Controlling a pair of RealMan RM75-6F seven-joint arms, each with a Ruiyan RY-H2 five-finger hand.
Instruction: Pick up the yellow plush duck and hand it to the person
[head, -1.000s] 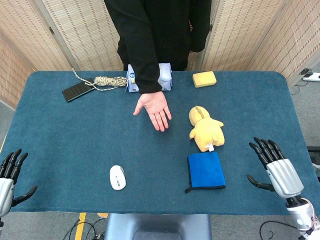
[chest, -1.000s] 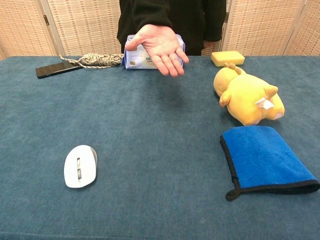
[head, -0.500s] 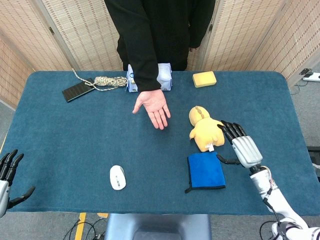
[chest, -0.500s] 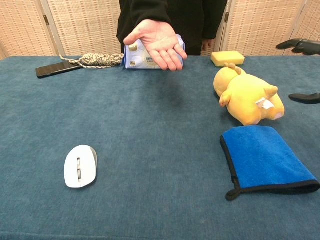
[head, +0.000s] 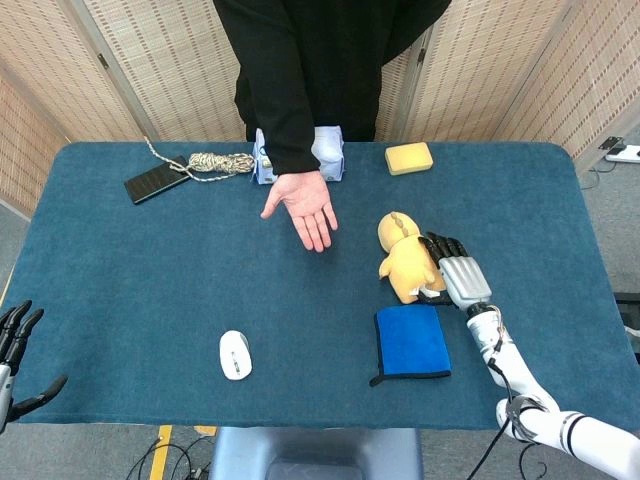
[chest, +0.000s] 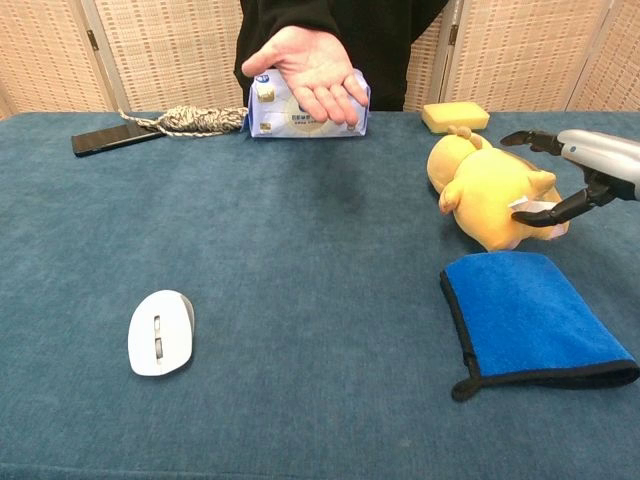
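Observation:
The yellow plush duck (head: 405, 257) (chest: 488, 194) lies on its side on the blue table, head toward the far edge. My right hand (head: 455, 270) (chest: 582, 168) is at the duck's right flank, fingers spread over its top and thumb by the white tag at its rear, not closed on it. The person's hand (head: 303, 207) (chest: 311, 68) is held out palm up above the table, left of the duck. My left hand (head: 14, 347) hangs at the table's near-left corner, fingers apart and holding nothing.
A blue cloth (head: 411, 341) (chest: 530, 318) lies just in front of the duck. A white mouse (head: 235, 354) (chest: 160, 332) sits near the front. Along the far edge are a yellow sponge (head: 408, 157), a tissue pack (chest: 300, 115), a rope (head: 215, 162) and a phone (head: 155, 182).
My right hand has come in from the table's right edge to the duck's side. The person's hand has drawn back and risen slightly. My left hand has sunk a little.

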